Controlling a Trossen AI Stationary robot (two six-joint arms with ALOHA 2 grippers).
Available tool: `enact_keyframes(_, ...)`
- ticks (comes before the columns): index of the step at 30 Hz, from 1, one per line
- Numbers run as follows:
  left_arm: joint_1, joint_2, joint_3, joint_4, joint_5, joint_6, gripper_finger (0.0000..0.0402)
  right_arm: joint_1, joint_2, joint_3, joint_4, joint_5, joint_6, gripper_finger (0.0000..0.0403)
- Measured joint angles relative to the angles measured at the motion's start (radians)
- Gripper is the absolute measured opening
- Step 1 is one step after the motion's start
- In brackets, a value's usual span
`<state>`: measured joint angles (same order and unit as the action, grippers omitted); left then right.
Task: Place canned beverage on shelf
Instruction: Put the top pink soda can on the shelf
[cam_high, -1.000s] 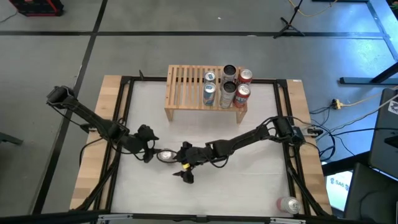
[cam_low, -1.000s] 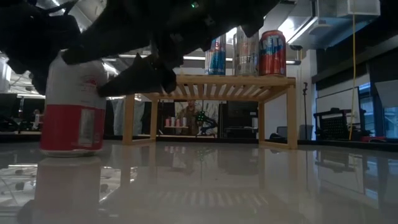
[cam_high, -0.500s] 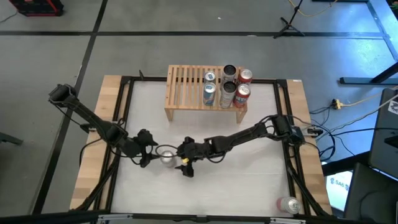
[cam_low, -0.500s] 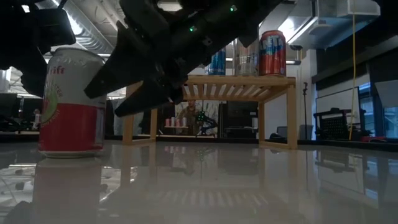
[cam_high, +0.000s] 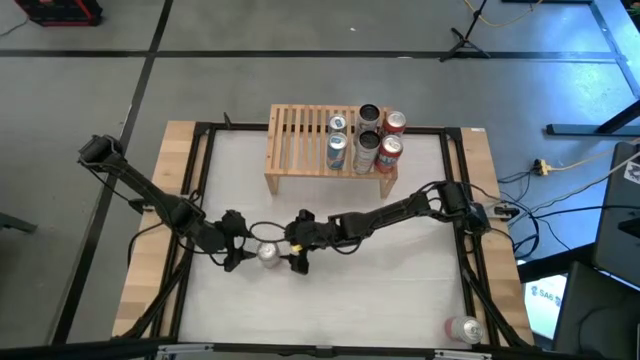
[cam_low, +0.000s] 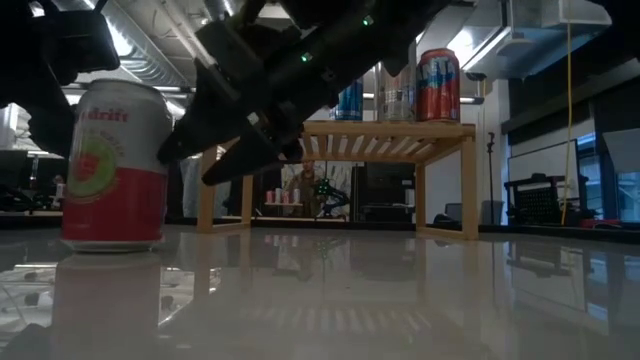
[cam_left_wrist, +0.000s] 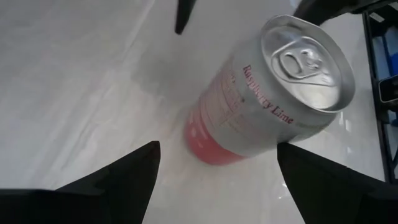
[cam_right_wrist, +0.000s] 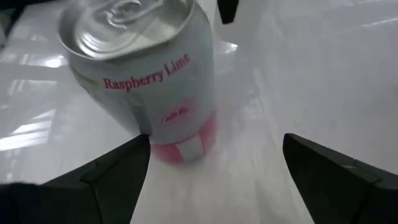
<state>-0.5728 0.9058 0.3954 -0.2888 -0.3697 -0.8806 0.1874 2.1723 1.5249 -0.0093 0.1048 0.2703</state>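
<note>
At the high view's centre, the spread right gripper (cam_high: 292, 258) nears the upright silver-and-red raspberry-lime can (cam_high: 268, 254) opposite the open left gripper (cam_high: 240, 256); next, clamp and carry to the light-wood slatted shelf (cam_high: 300, 135).

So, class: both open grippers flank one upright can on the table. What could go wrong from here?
1. The left gripper and right gripper face each other across the can; closing together, they might collide or tip it.
2. Six cans crowd the shelf at one end; a careless placement could knock one over.
</note>
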Motion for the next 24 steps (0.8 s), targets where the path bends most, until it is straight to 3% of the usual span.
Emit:
enact_keyframes(12, 0.000, -0.010, 0.019, -0.038, 0.096, 0.051, 0.0326, -0.035, -0.025, 0.000, -0.106, -0.011, -0.042, 0.0358)
enact_keyframes(17, 0.000, -0.039, 0.161, -0.196, 0.066, 0.173, 0.0326, -0.011, -0.137, 0.000, -0.247, -0.016, -0.059, 0.0358)
enact_keyframes(24, 0.001, -0.038, 0.293, -0.178, 0.045, 0.272, 0.0326, 0.065, -0.231, 0.001, -0.341, 0.007, -0.030, 0.0358)
